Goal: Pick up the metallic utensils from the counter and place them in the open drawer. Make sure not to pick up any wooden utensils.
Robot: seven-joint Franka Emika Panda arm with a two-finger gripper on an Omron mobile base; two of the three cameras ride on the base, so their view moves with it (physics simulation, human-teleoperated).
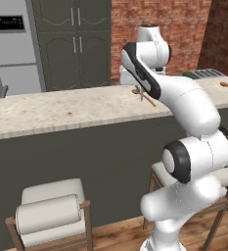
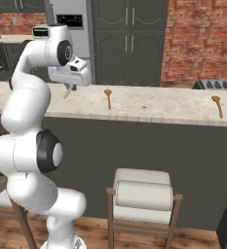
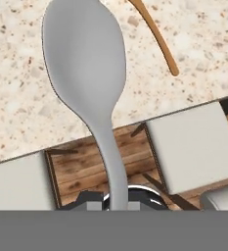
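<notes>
With its jaws clamped narrow on the handle of a metal spoon (image 3: 86, 73), the gripper (image 2: 67, 90) holds it lifted above the counter (image 2: 149, 107), left of a wooden spoon (image 2: 108, 97), so the carry seems underway, and next comes finding the open drawer.

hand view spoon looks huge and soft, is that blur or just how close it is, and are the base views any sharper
Hand view: the metal spoon sits right against the lens, so it looms large with softened edges, while the counter speckle behind stays fairly crisp. Left base view: flat, even light, a wooden spoon small but legible. Right base view: the same even light, no glare on the counter.
</notes>
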